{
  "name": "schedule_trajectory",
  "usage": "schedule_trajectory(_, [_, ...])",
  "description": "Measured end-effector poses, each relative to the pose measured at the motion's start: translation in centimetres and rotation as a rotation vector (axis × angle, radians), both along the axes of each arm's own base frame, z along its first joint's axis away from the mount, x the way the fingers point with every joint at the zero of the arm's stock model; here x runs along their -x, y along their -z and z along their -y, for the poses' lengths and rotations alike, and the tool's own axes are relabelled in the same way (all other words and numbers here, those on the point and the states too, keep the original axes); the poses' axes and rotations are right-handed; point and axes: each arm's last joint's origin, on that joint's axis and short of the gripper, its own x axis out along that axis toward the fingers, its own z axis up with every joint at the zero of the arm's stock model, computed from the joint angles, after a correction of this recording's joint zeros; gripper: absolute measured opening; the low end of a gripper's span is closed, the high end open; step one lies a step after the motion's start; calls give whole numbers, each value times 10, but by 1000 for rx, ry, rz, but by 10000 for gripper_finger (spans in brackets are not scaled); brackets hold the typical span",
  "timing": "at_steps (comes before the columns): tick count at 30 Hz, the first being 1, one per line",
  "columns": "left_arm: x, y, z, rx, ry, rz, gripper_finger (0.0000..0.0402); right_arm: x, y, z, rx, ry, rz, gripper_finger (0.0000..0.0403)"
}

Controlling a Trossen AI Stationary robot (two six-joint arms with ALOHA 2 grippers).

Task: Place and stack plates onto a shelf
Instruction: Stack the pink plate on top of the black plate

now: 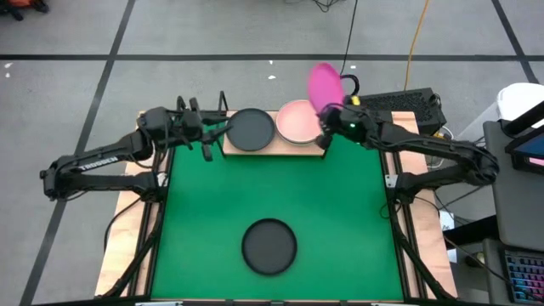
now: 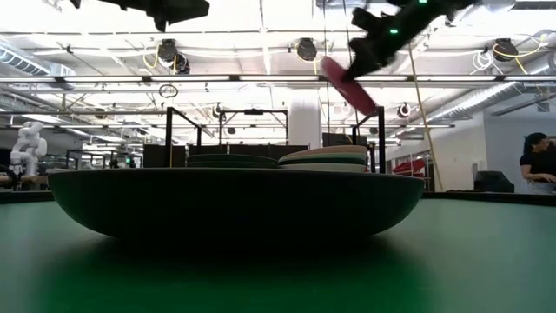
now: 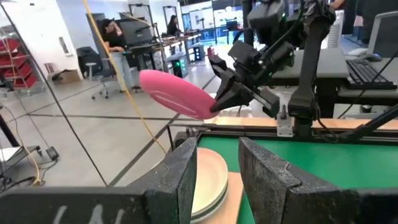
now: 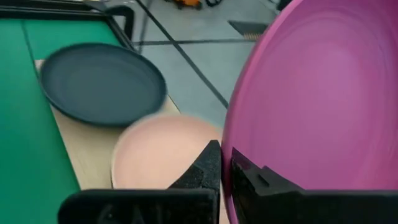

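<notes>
Magenta plate [image 4: 317,93] clamped tilted in right pincer [image 1: 325,129] above shelf [image 1: 319,147], left pincer [image 3: 217,168] parted

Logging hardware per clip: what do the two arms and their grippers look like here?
Both arms are dark, nearly black, built of slim jointed segments. The left arm carries pale lettering along its long segment, too small to read. The right arm shows a small green light near its wrist. The left gripper has two blocky, matte dark fingers with a grainy surface; the right gripper has similar dark fingers.
</notes>
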Motion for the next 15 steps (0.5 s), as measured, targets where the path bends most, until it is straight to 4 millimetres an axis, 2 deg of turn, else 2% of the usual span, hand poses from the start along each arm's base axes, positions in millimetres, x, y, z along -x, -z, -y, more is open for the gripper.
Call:
schedule_trajectory(8, [8, 1, 3, 13, -2, -29, 124, -71, 0, 0, 91, -226, -99, 0])
schedule_trajectory(15, [21, -8, 9, -10, 3, 26, 124, -115, 12, 2, 129, -315, -151, 0])
